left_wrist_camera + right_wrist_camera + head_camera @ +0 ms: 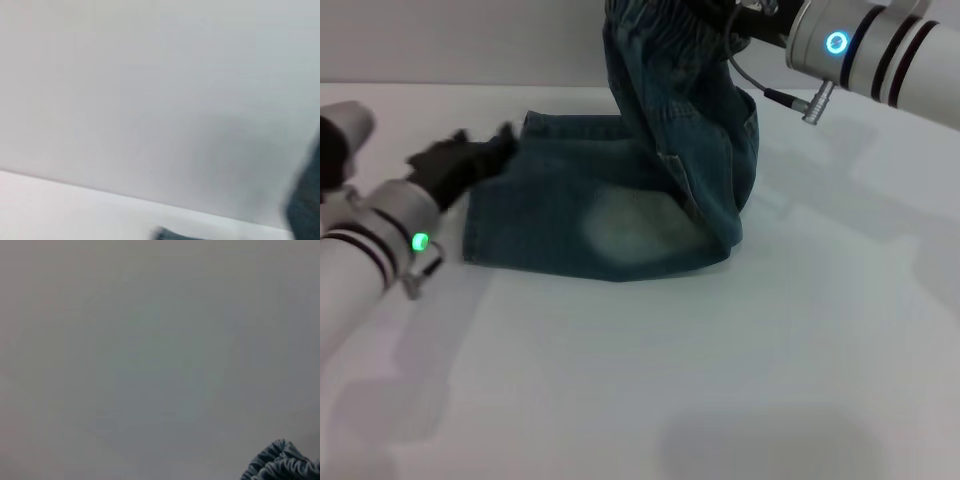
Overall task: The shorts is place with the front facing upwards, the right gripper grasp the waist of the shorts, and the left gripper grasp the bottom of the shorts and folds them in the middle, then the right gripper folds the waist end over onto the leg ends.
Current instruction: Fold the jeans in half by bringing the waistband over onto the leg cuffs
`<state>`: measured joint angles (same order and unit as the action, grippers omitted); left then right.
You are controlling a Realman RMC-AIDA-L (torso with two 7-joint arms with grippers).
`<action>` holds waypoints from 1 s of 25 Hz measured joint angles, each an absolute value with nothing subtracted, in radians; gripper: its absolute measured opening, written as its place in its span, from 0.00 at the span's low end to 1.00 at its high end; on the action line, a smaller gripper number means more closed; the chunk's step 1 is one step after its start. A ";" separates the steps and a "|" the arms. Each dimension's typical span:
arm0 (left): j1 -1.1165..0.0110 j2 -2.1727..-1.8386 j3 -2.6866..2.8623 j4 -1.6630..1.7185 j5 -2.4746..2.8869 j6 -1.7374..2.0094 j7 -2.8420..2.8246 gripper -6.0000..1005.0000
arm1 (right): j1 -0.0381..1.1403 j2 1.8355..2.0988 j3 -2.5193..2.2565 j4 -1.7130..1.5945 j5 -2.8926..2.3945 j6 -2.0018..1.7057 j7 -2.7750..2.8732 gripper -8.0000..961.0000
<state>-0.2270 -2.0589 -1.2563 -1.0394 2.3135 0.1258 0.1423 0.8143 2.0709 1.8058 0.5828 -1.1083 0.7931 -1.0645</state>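
The blue denim shorts (620,200) lie folded lengthwise on the white table, a pale faded patch facing up. Their gathered waist (665,30) is lifted high above the table at the top of the head view, and my right gripper (725,20) is shut on it, partly cut off by the frame edge. A bit of that ruffled band (282,462) shows in the right wrist view. The leg ends (480,215) rest flat at the left. My left gripper (485,140) hovers open just beside their far corner, holding nothing. A dark denim edge (306,200) shows in the left wrist view.
The white table (720,380) stretches wide in front of and to the right of the shorts. A grey cable and plug (800,100) hang from the right arm above the cloth.
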 joint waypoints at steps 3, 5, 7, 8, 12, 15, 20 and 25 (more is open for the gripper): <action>-0.226 -2.059 -1.306 -0.979 2.313 0.191 0.162 0.61 | 0.821 2.071 1.794 0.580 -1.111 0.788 -1.065 0.13; -0.226 -2.059 -1.324 -0.956 2.313 0.219 0.163 0.61 | 0.829 2.071 1.783 0.577 -1.112 0.783 -1.065 0.14; -0.226 -2.059 -1.340 -0.941 2.313 0.236 0.162 0.61 | 0.837 2.071 1.767 0.574 -1.113 0.780 -1.064 0.14; -0.226 -2.060 -1.344 -0.934 2.313 0.245 0.162 0.61 | 0.841 2.072 1.758 0.573 -1.113 0.779 -1.062 0.14; -0.226 -2.061 -1.343 -0.921 2.313 0.274 0.162 0.61 | 0.863 2.073 1.685 0.554 -1.109 0.778 -1.053 0.15; -0.234 -2.062 -1.341 -0.908 2.313 0.291 0.157 0.61 | 0.870 2.074 1.662 0.543 -1.108 0.771 -1.048 0.16; -0.243 -2.063 -1.330 -0.902 2.312 0.303 0.150 0.61 | 0.878 2.075 1.637 0.525 -1.108 0.736 -1.041 0.18; -0.256 -2.062 -1.292 -0.899 2.307 0.309 0.148 0.61 | 0.879 2.075 1.646 0.525 -1.103 0.723 -1.037 0.19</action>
